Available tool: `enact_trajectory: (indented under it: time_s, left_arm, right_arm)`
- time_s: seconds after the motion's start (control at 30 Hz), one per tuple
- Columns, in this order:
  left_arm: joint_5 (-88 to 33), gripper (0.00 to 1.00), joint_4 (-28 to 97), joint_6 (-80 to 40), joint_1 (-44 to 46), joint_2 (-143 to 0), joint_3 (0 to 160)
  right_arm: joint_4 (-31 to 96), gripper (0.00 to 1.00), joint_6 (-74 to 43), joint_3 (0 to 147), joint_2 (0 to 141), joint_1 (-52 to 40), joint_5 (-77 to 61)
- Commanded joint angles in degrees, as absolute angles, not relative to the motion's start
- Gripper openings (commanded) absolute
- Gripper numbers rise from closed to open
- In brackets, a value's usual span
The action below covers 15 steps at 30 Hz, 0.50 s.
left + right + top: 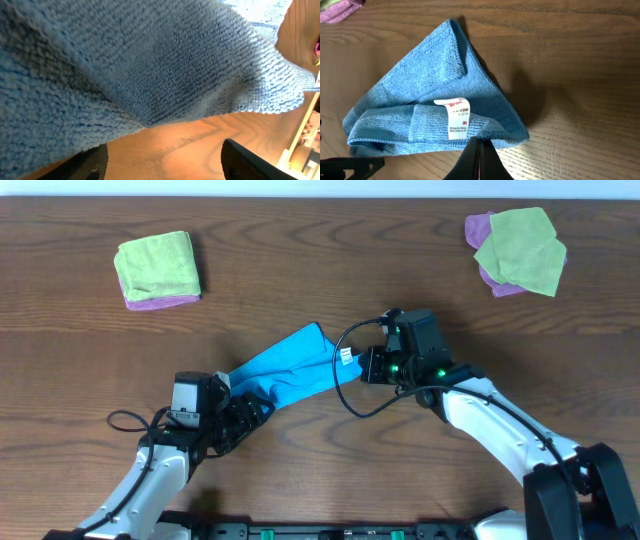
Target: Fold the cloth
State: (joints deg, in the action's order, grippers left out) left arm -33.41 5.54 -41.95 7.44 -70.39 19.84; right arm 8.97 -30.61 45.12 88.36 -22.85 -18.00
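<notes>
The bright blue cloth (295, 365) lies bunched in a diagonal band on the wooden table between my two grippers. My right gripper (362, 367) is at its right end. In the right wrist view the fingers (479, 142) are shut on the cloth's (430, 100) near edge, just right of its white label (456, 117). My left gripper (250, 408) is at the cloth's lower left end. In the left wrist view its fingers (165, 160) are wide apart on the table, and the cloth (150, 60) hangs over them, its edge touching the left finger.
A folded lime-green cloth on a purple one (157, 267) sits at the back left. A looser green and purple pile (520, 248) sits at the back right. A black cable (350, 395) loops beside the right gripper.
</notes>
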Motion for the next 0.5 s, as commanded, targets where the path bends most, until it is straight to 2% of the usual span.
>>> enact_trajectory:
  time_s: [0.0,0.17,0.47]
  left_arm:
    - [-30.24,0.74,5.02,-40.88,7.29,-70.24,20.51]
    - [-35.48,0.71,1.63,-44.42,7.05,-69.82,20.53]
    - [-37.08,0.69,3.22,-46.35,6.66,-62.63,20.53]
  right_arm:
    - [9.08,0.01,-30.81,44.91,87.96,-23.66,-18.68]
    - [9.50,0.01,-30.41,44.91,87.96,-23.66,-18.68]
    - [10.13,0.01,-30.11,44.91,87.96,-23.66,-18.70]
